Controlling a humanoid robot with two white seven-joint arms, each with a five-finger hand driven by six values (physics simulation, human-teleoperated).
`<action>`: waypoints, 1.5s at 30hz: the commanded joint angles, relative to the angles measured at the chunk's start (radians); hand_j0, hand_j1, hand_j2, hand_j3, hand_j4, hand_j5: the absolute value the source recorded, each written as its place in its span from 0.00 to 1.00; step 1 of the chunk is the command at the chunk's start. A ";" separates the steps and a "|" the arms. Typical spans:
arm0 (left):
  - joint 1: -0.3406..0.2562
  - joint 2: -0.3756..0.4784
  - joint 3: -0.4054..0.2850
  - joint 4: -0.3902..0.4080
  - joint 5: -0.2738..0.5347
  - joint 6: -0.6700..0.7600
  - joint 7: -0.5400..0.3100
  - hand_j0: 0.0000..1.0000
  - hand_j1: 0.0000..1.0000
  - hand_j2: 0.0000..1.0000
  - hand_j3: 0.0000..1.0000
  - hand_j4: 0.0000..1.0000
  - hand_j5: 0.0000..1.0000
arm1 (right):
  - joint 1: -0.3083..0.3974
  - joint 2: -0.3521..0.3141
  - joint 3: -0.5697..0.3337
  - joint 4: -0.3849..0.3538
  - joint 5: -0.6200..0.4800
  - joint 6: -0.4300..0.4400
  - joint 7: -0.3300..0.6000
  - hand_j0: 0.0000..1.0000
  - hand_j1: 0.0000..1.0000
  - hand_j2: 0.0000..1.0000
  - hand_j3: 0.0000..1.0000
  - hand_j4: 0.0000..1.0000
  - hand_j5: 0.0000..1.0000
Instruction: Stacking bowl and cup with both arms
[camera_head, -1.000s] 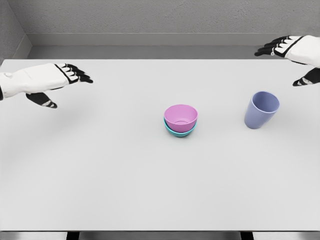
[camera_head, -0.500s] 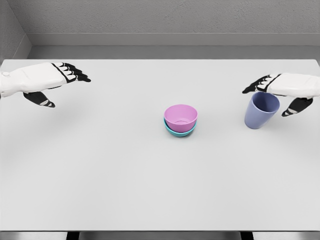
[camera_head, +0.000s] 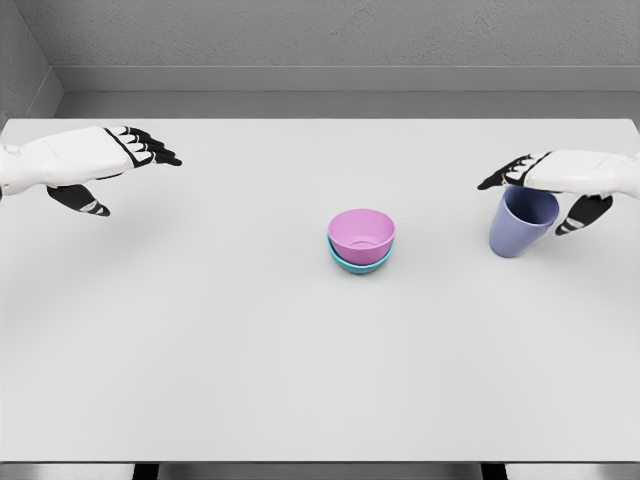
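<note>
A pink bowl (camera_head: 361, 235) sits nested inside a teal bowl (camera_head: 359, 263) near the middle of the white table (camera_head: 250, 340). A lavender cup (camera_head: 521, 222) stands upright to the right of them. My right hand (camera_head: 535, 190) hovers at the cup's rim, fingers stretched over its far side and thumb on the near right side, open and not closed on the cup. My left hand (camera_head: 115, 170) hangs over the table's far left, open, with nothing in it.
A grey wall runs behind the table's far edge. The table's front edge lies near the bottom of the picture.
My right hand came down and inward from the far right corner to the cup's rim, then edged slightly further left. The left hand barely shifted. Bowls and cup stayed put.
</note>
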 joint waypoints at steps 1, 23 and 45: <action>0.000 0.001 0.001 0.000 0.005 0.002 0.000 1.00 1.00 1.00 1.00 1.00 1.00 | 0.002 0.010 0.002 0.014 -0.005 0.002 0.000 1.00 1.00 1.00 1.00 1.00 1.00; 0.000 0.001 -0.001 -0.002 0.005 0.002 0.000 1.00 1.00 1.00 1.00 1.00 1.00 | -0.038 0.015 0.032 0.026 -0.008 0.002 0.000 0.59 0.59 0.59 0.59 0.59 0.59; 0.000 0.003 -0.002 0.000 0.005 0.002 0.000 1.00 1.00 1.00 1.00 1.00 1.00 | -0.146 0.072 0.034 0.022 -0.016 0.002 0.000 0.59 0.59 0.59 0.59 0.59 0.59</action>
